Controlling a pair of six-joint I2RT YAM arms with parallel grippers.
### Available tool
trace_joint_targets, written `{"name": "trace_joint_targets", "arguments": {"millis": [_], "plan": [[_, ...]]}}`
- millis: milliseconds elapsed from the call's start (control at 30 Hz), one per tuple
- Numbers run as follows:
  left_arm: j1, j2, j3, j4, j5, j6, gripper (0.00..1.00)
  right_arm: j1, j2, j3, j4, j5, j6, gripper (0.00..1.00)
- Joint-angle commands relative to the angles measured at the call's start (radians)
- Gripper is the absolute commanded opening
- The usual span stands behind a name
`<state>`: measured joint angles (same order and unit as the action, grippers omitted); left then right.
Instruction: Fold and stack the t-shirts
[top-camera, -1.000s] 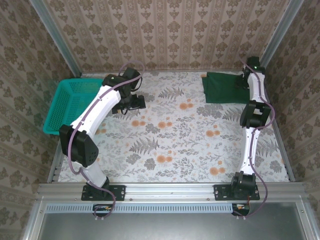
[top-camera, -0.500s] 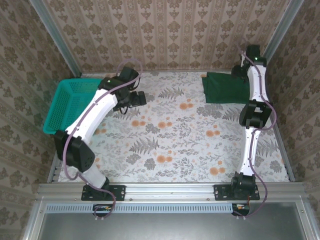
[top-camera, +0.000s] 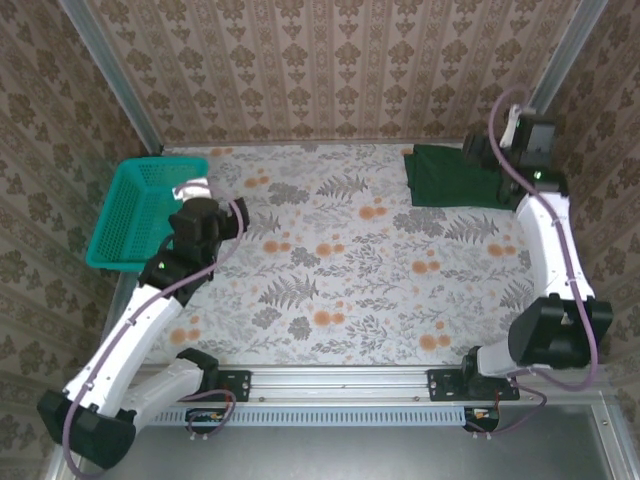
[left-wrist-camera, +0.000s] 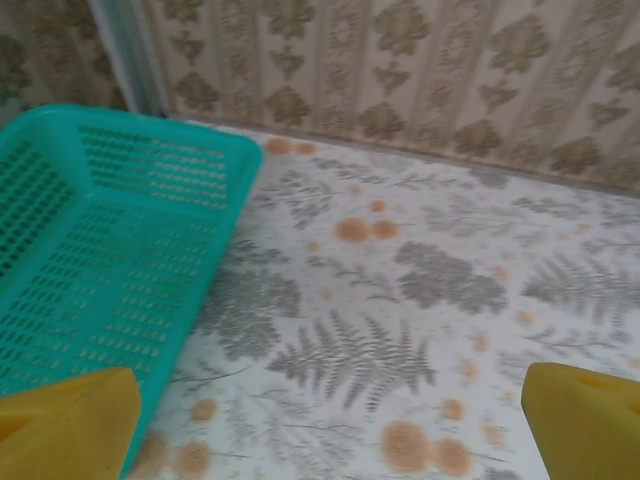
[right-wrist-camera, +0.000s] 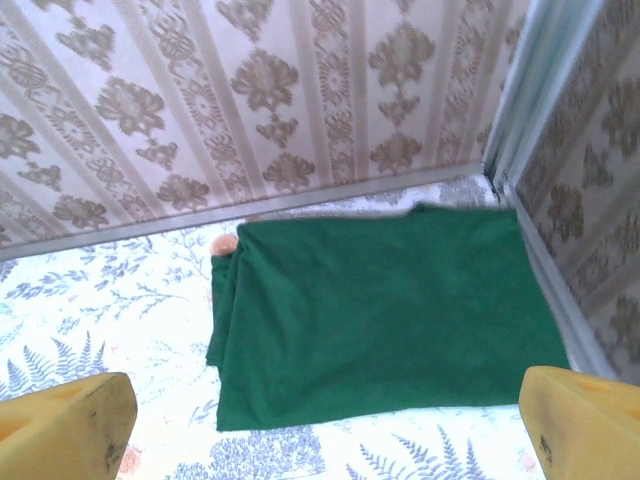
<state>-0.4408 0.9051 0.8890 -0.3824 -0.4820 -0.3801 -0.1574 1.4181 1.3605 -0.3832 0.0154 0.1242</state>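
Progress seems near complete: the folded dark green cotton t-shirt (right-wrist-camera: 380, 310) lies flat in the far right corner of the table (top-camera: 330, 245). The right tool (right-wrist-camera: 320, 428) hovers above it, wide open, empty; the left tool (left-wrist-camera: 330, 430), likewise open and empty, hangs beside the teal mesh basket (left-wrist-camera: 160, 125).

We found the middle of the table (top-camera: 340, 270) bare, a wide lane between the left arm (top-camera: 140, 320) and right arm (top-camera: 548, 232). The basket (top-camera: 112, 215) blocked the far left edge. The folded shirt (top-camera: 447, 178) lay flat in the far right corner, hemmed by the back wall (top-camera: 340, 70) and a post (right-wrist-camera: 530, 90).
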Motion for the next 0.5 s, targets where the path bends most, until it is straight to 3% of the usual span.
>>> {"name": "trace_joint_targets", "arguments": {"millis": [0, 67, 133, 233, 367, 467], "plan": [[0.110, -0.051, -0.136, 0.132, -0.038, 0.056, 1.00, 0.051, -0.037, -0.237, 0.225, 0.096, 0.151, 1.00], [0.199, -0.061, -0.208, 0.152, 0.003, 0.048, 1.00, 0.116, -0.083, -0.346, 0.222, 0.210, 0.176, 1.00], [0.273, -0.078, -0.297, 0.247, 0.062, 0.083, 1.00, 0.188, -0.121, -0.446, 0.243, 0.279, 0.097, 1.00], [0.345, -0.064, -0.381, 0.348, 0.128, 0.124, 1.00, 0.302, -0.223, -0.679, 0.440, 0.434, -0.025, 1.00], [0.347, 0.043, -0.385, 0.407, 0.262, 0.313, 1.00, 0.312, -0.356, -0.947, 0.725, 0.347, -0.064, 1.00], [0.357, 0.092, -0.404, 0.488, 0.376, 0.366, 1.00, 0.311, -0.407, -1.016, 0.761, 0.370, -0.066, 0.99]]}}
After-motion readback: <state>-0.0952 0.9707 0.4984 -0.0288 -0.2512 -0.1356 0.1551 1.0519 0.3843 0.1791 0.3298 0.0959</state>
